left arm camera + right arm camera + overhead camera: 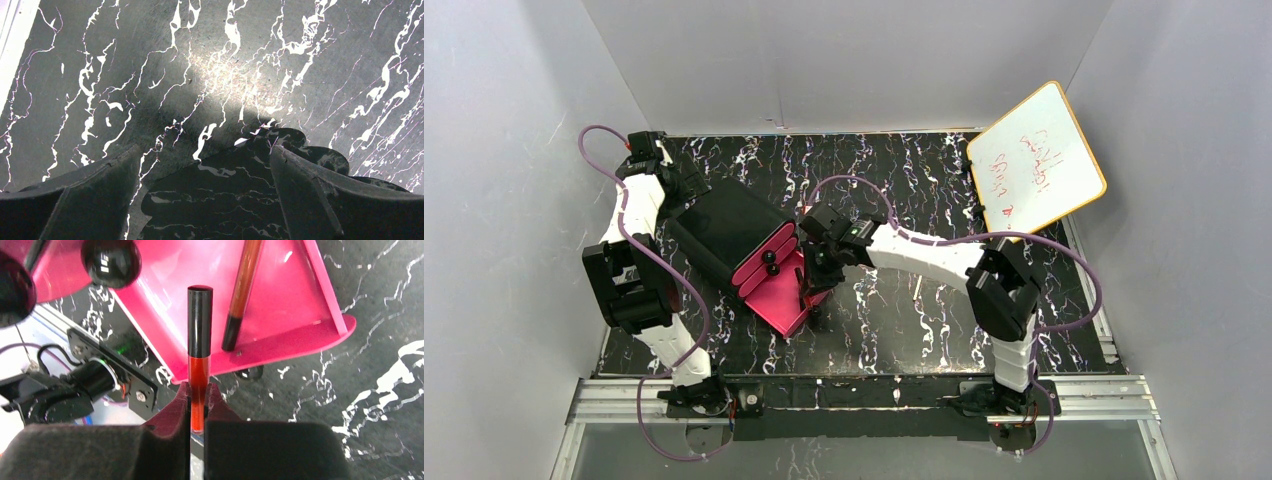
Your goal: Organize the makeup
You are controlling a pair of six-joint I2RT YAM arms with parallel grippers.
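Observation:
My right gripper (199,390) is shut on a thin red pencil with a black cap (199,335), which points at the open pink drawer (300,335). In the top view this gripper (816,278) hangs over the drawer's right edge (776,305). A tan stick with a dark tip (243,285) lies inside the drawer. A thin pale stick (917,289) lies on the table to the right of the gripper. My left gripper (205,150) is open and empty, low over the bare table behind the box at the far left (682,182). The other makeup items are out of view.
The black box (729,225) lies at the left centre with its pink drawer fronts and black knobs (111,260) facing front right. The orange-rimmed whiteboard (1036,160) leans at the back right. The table (894,330) is black marble, with grey walls around it.

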